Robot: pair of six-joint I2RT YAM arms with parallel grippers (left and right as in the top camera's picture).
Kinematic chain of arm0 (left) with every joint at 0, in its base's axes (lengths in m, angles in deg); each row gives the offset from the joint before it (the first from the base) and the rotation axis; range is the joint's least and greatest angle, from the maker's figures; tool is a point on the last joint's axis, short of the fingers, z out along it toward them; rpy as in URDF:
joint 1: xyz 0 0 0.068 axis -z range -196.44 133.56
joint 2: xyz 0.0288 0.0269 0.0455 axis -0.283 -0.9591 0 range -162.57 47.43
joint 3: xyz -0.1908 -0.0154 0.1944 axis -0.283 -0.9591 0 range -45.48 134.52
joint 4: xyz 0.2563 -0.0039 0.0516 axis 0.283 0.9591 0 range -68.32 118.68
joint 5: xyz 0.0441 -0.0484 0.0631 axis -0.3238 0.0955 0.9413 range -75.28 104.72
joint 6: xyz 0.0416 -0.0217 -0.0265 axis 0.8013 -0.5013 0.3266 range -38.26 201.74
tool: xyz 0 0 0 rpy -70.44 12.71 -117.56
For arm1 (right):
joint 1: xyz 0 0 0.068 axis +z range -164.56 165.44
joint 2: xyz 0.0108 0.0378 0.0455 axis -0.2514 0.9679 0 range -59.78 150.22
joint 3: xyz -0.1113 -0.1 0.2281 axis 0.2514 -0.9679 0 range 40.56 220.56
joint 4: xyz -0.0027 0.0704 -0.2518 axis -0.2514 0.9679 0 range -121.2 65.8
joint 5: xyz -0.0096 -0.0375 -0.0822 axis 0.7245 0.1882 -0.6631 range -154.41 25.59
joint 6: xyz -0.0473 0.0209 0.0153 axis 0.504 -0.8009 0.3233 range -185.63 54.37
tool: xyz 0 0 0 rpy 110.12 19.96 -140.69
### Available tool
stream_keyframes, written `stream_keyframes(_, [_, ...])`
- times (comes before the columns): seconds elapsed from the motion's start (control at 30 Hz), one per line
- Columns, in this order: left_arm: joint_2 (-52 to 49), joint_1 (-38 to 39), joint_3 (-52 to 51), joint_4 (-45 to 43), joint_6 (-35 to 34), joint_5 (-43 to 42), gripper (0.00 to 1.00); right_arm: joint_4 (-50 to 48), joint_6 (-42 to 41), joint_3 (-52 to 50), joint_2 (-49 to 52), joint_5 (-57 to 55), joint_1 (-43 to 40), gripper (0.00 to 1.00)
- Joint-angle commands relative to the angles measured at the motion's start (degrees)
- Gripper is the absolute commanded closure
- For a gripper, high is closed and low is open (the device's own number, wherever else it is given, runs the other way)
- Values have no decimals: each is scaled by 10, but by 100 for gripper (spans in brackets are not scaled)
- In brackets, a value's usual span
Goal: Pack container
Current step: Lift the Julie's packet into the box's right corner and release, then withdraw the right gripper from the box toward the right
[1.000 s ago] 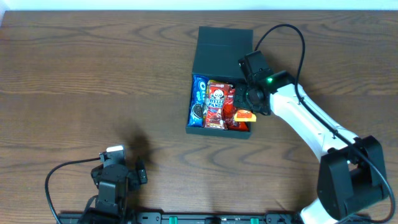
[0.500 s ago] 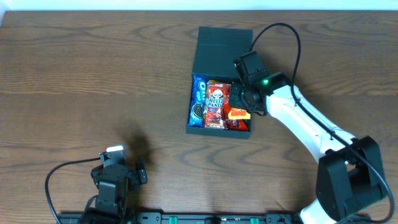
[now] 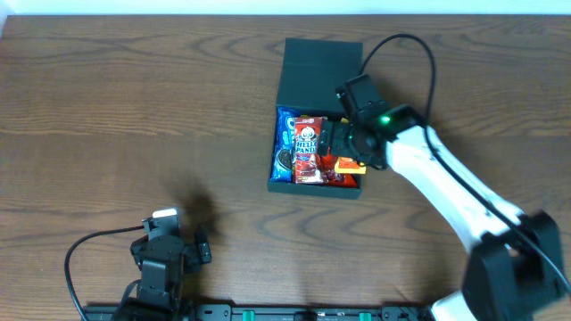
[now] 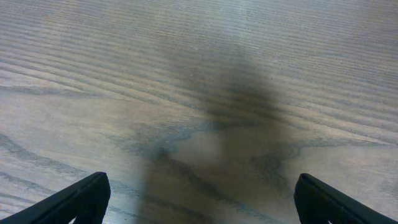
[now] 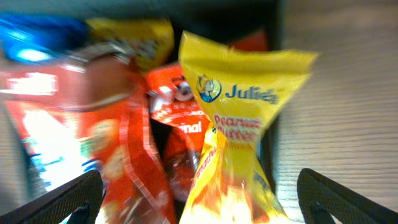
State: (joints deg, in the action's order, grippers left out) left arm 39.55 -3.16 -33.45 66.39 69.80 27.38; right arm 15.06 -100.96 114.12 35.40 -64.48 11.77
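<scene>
The dark green container (image 3: 312, 188) stands at the table's back middle, its flap lid (image 3: 321, 64) folded open behind it. Inside lie a blue packet (image 3: 285, 144), a red packet (image 3: 307, 148) and a yellow-orange packet (image 3: 351, 165) at the right edge. My right gripper (image 3: 343, 145) hovers over the container's right half. In the right wrist view it (image 5: 199, 202) is open, and the yellow packet (image 5: 249, 118) sits between the wide-apart fingers without touching them. My left gripper (image 4: 202, 202) is open over bare wood near the front left (image 3: 168, 250).
The wooden table (image 3: 134, 116) runs out on all sides of the container. A black cable (image 3: 406, 45) loops above the right arm. The left arm's cable (image 3: 85, 254) curls near the front edge.
My right gripper has risen slightly over the container and opened wide, letting go of the yellow packet, which now rests in the container's right side. The left arm has not moved.
</scene>
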Motion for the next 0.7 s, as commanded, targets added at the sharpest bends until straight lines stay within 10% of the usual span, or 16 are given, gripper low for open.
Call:
stream_keyframes(0.0, [3, -2, -16, 21, 8, 8, 5, 2, 3, 18, -78, -19, 2, 1])
stream_keyframes(0.67, [3, -2, -16, 21, 8, 8, 5, 149, -48, -63, -274, -82, 47, 1])
